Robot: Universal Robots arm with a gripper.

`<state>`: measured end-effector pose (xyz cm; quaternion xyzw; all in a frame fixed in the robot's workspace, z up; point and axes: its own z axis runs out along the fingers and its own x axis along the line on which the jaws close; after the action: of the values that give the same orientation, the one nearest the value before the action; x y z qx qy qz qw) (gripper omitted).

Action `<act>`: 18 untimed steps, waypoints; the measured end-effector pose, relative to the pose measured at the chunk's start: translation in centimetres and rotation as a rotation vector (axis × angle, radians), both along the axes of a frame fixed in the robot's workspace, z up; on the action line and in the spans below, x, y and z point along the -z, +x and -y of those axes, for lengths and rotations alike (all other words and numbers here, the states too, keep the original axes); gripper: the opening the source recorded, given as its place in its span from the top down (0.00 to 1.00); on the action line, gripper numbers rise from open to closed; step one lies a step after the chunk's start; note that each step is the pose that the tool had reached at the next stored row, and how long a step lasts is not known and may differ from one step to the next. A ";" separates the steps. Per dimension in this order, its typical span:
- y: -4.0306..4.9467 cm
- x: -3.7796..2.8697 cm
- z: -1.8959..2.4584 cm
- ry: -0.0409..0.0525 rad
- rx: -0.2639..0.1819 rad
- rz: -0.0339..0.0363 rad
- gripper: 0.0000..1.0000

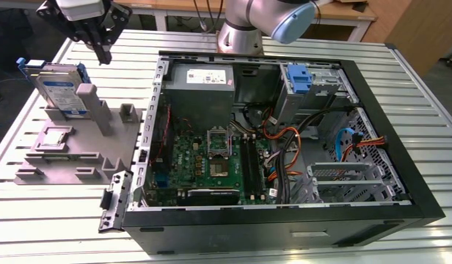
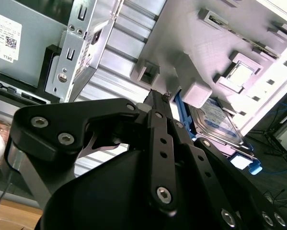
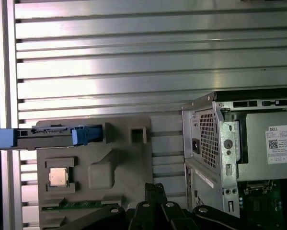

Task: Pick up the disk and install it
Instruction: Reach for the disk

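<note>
Slatted metal table [image 1: 50,231] carries everything. Nearest in the exterior view stands the open computer case [image 1: 285,234]. Beside it, toward the table's edge on the exterior view's left, sits a grey fixture [image 1: 72,159] with a small square chip [image 1: 56,137] seated in it.

Farther back on that fixture the disk [image 1: 61,91] stands on edge in a slot. It leans slightly, label outward, with its blue carrier frame showing at the top.

Beyond and above it hangs the gripper [image 1: 103,58], toward the far corner of the table. Its fingers are pressed together and hold nothing.

The disk lies below the fingertips and off toward the exterior view's left, not beneath them. In the first wrist view the disk [image 3: 52,136] shows edge-on as a long thin bar, well apart from the gripper [image 3: 155,188]. Judging by the seam between the fingers, they would part along the disk's long axis rather than across its thickness.

A grey post hides part of the label, and the slot swallows the lower edge. One end of the disk is cut off in the first wrist view. In the second wrist view the gripper's body covers part of the disk [image 2: 220,122].

Farthest back in the case sits a blue bracket [image 1: 301,77]; I cannot tell which bay is meant for the disk.
</note>
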<state>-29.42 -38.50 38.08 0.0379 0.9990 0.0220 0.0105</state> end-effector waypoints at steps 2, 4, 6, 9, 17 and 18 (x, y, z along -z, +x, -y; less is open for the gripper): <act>-0.15 0.00 0.00 0.0000 0.000 0.0000 0.90; -0.32 0.01 0.00 0.0000 0.000 0.0000 0.90; -0.45 0.01 0.00 0.0000 0.000 -0.0001 0.90; -0.47 0.01 0.00 0.0000 0.000 0.0000 0.90; -0.67 0.01 0.00 0.0000 0.000 -0.0001 0.90; -0.71 0.01 0.00 0.0000 0.000 0.0000 0.90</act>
<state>-30.13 -38.50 38.07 0.0379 0.9990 0.0220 0.0105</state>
